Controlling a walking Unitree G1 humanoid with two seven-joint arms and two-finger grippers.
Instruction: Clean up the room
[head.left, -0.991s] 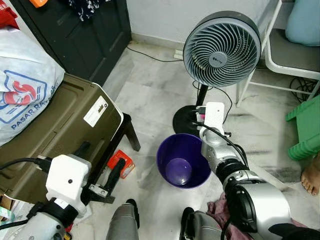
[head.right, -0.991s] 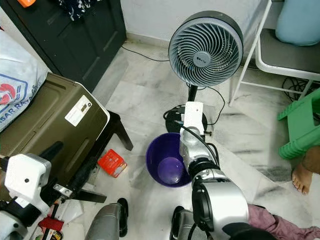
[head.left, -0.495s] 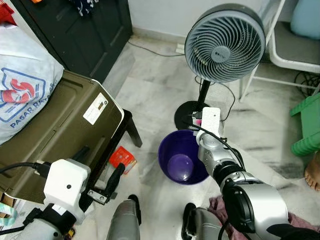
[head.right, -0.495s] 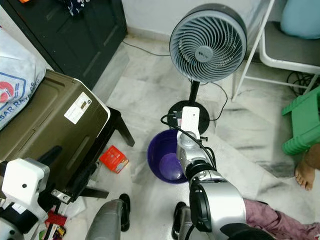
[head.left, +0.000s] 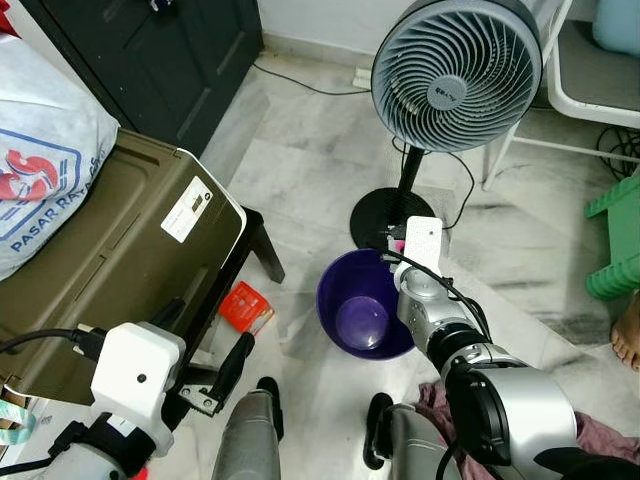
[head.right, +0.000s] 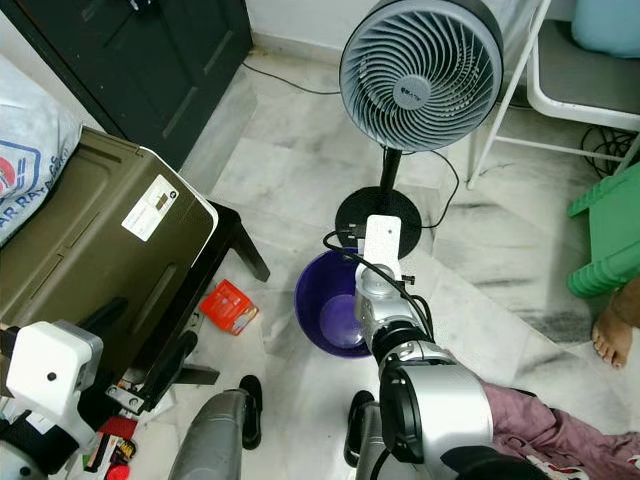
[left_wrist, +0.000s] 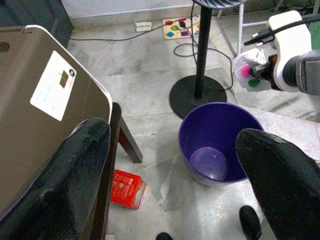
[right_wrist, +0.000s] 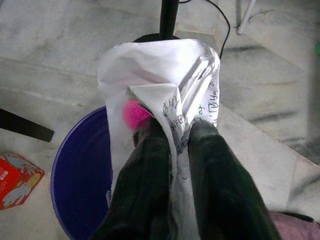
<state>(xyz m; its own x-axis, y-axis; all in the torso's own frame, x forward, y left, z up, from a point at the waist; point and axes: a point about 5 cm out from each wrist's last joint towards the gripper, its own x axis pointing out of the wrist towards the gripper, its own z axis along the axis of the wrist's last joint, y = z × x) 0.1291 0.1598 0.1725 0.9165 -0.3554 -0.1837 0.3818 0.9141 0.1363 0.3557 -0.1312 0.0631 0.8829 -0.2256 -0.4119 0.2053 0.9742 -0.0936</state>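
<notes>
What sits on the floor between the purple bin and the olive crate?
A small red box lies on the marble floor between the purple bin and the olive crate, beside the crate's black stand leg; the left wrist view shows it too.

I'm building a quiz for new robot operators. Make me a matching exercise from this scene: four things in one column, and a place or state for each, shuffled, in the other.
1. crumpled wrapper
2. purple bin
3. red box
4. fan

A. stands behind the bin on a black round base
B. pinched in the right gripper
C. on the floor beside the olive case
D. open-topped, below the right gripper

Pairs: 1-B, 2-D, 3-C, 4-A
</notes>
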